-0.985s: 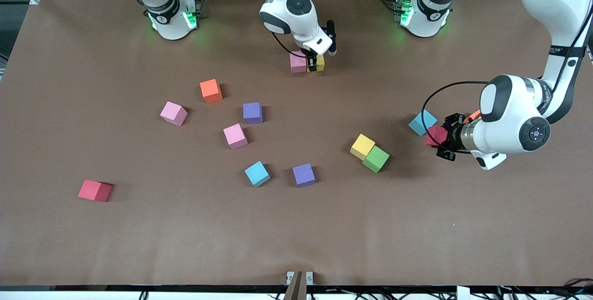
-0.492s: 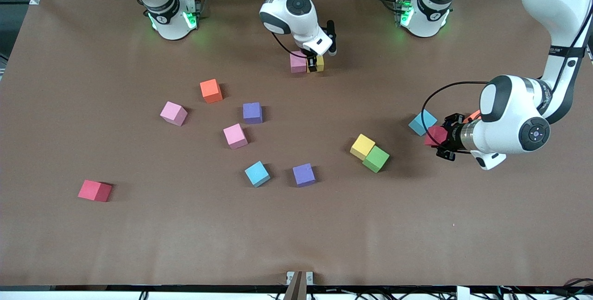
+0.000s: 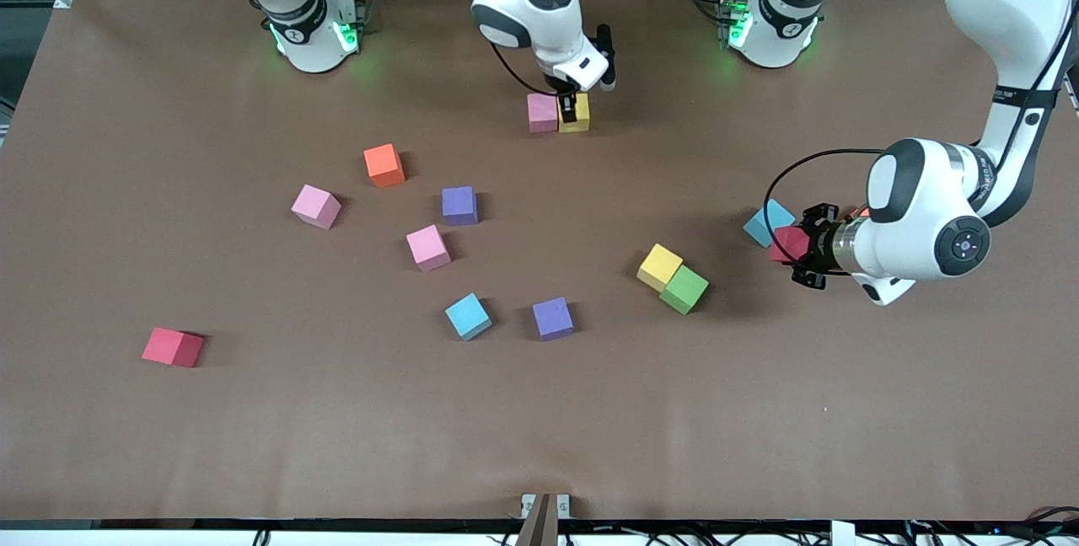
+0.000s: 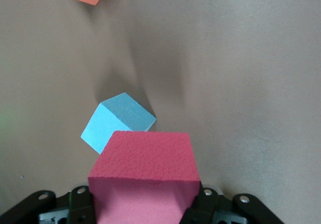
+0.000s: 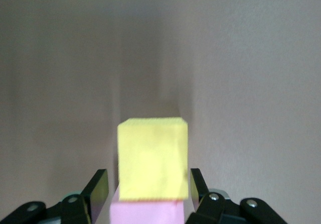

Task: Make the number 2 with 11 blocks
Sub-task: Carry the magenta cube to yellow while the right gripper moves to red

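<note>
Two cubes laid at 12 o'clock; one red cube in the air at 3 o'clock.

Right gripper point(image 3: 571, 104) sits low over the yellow block point(image 3: 577, 118), fingers apart, one on each side of it with a gap showing, not gripping. That yellow block touches a pink block point(image 3: 542, 112) on the table point(image 3: 169, 462), near the robot bases; this pair is all there is of the number 2. Left gripper point(image 3: 802, 258) is clamped on a red block point(image 3: 787, 243), held just above a light blue block point(image 3: 764, 222). Loose around the centre are two pink blocks, two purple blocks, another light blue block, and a yellow block touching the green block point(image 3: 684, 289). A second red block point(image 3: 173, 347) lies alone at 8 o'clock.
</note>
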### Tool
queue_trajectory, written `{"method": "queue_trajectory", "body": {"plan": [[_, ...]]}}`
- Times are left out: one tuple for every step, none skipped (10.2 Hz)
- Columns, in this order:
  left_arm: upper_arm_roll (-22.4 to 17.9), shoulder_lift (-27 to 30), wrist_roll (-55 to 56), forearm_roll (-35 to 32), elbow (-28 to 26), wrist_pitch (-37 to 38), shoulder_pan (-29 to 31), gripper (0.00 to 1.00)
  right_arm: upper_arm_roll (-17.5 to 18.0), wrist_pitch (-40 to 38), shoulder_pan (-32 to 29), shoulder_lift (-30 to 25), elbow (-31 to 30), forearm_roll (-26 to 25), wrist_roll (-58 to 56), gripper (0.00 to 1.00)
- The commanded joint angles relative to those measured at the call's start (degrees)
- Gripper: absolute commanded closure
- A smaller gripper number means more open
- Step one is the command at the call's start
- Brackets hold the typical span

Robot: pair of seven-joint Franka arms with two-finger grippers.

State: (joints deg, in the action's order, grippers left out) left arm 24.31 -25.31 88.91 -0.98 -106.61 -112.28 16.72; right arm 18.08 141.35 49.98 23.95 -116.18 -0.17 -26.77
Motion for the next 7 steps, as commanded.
{"method": "queue_trajectory", "body": {"plan": [[1.3, 2.4, 2.8, 1.2, -3.2, -0.5, 0.2, 1.00, 0.6, -5.9, -1.7, -5.3, -1.2, -0.5, 1.1, 0.26], [1.5, 3.7, 4.5, 1.2, -5.0, -1.4, 0.2, 1.00, 0.7, -9.0, -2.7, -8.2, -1.2, -0.2, 1.1, 0.26], [2.7, 5.0, 6.1, 1.2, -7.0, -2.6, 0.3, 1.00, 0.7, -12.3, -4.6, -11.3, -1.2, 0.0, 1.2, 0.26], [4.1, 6.3, 8.4, 1.3, -8.8, -3.3, 0.5, 1.00, 0.6, -15.5, -7.5, -14.9, -1.3, 0.0, 1.2, 0.25], [5.7, 7.8, 10.5, 1.7, -11.1, -4.2, 0.5, 1.00, 0.6, -18.4, -11.4, -18.8, -1.5, 0.0, 0.9, 0.21], [7.8, 10.3, 12.5, 2.6, -14.5, -6.3, 0.5, 1.00, 0.6, -22.0, -16.5, -22.5, -1.5, 0.0, 0.7, 0.21], [9.9, 13.2, 14.7, 3.6, -18.3, -8.8, 0.6, 1.00, 0.6, -24.3, -21.0, -25.8, -1.4, 0.0, 0.7, 0.19]]}}
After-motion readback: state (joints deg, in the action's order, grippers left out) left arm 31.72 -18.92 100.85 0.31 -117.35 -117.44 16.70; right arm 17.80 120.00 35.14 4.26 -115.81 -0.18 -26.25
